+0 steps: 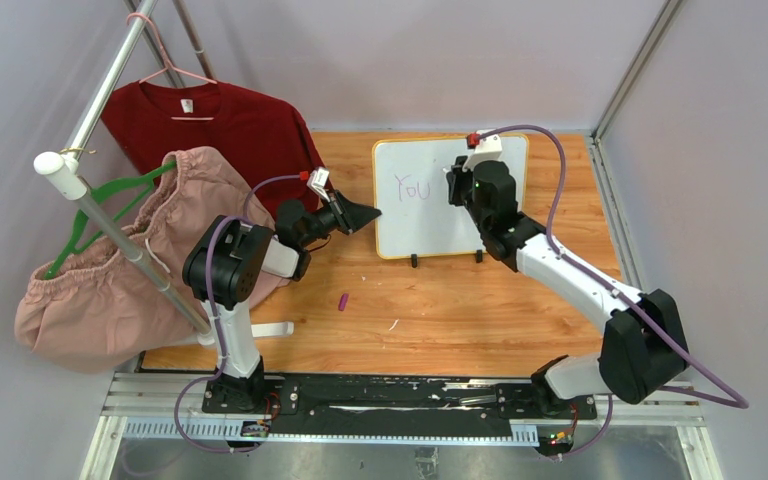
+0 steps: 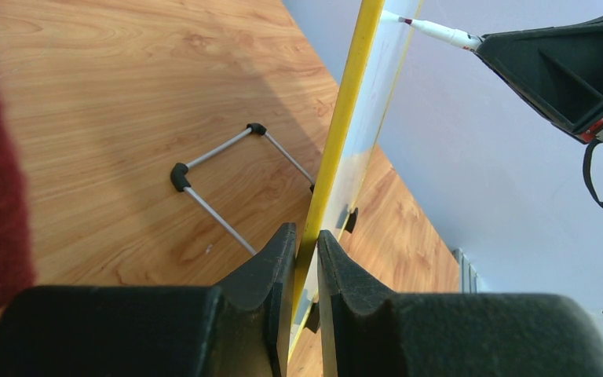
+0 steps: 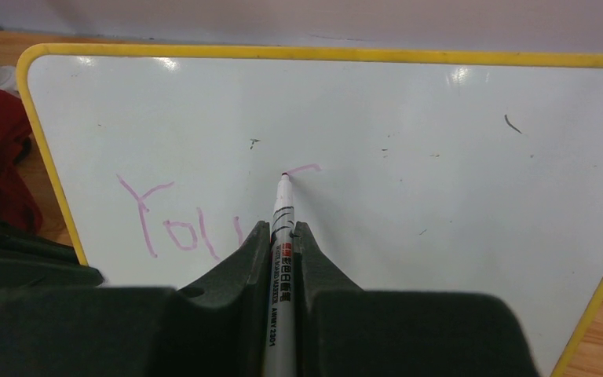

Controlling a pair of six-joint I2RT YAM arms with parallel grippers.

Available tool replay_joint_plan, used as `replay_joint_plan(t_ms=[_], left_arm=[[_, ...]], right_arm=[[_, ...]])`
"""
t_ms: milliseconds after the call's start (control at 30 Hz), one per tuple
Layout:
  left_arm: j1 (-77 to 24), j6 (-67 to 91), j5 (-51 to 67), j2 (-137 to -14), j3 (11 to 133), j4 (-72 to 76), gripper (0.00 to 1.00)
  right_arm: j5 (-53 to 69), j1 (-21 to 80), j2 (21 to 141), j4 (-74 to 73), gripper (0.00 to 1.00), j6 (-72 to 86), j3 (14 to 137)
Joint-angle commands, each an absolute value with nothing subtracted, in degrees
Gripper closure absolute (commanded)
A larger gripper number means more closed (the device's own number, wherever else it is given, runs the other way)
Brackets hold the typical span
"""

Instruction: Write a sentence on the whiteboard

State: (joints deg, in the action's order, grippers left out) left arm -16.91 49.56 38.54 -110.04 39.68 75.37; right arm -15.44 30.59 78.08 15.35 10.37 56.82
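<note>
The whiteboard (image 1: 430, 215) with a yellow frame stands upright on two black feet at the back of the table. Purple writing (image 1: 412, 187) on it reads "You"; in the right wrist view the writing (image 3: 177, 228) has a short new stroke (image 3: 305, 169) to its right. My right gripper (image 3: 282, 229) is shut on a white marker (image 3: 283, 236), its tip touching the board (image 3: 440, 118) at that stroke. My left gripper (image 2: 307, 236) is shut on the board's yellow left edge (image 2: 345, 118). In the top view the left gripper (image 1: 368, 213) is at the board's left edge and the right gripper (image 1: 465, 185) is over its face.
A red shirt (image 1: 230, 125) and a pink garment (image 1: 125, 260) hang on a rack (image 1: 110, 225) at the left. A small purple marker cap (image 1: 343, 301) lies on the wooden table (image 1: 440, 320). The board's wire stand (image 2: 220, 181) rests behind it.
</note>
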Motion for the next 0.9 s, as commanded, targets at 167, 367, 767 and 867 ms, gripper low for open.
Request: replay_joint_plan(t_ms=[167, 367, 767, 867], left_arm=[[-16.79, 49.49, 39.02, -110.04, 39.46, 79.63, 0.80], [-16.80, 49.59, 39.02, -110.13, 39.55, 79.63, 0.80], [-16.79, 49.50, 39.11, -109.60, 39.29, 79.62, 0.80], [-16.79, 49.50, 39.02, -109.60, 39.22, 79.55, 0.80]], right_arm=[[-10.69, 29.95, 78.37, 13.24, 1.00, 9.71, 56.75], [-9.88, 29.95, 77.16, 12.21, 1.00, 9.55, 54.66], [-11.42, 29.92, 74.79, 10.71, 1.00, 9.76, 50.08], [-12.21, 29.87, 74.33, 10.02, 1.00, 9.77, 49.83]])
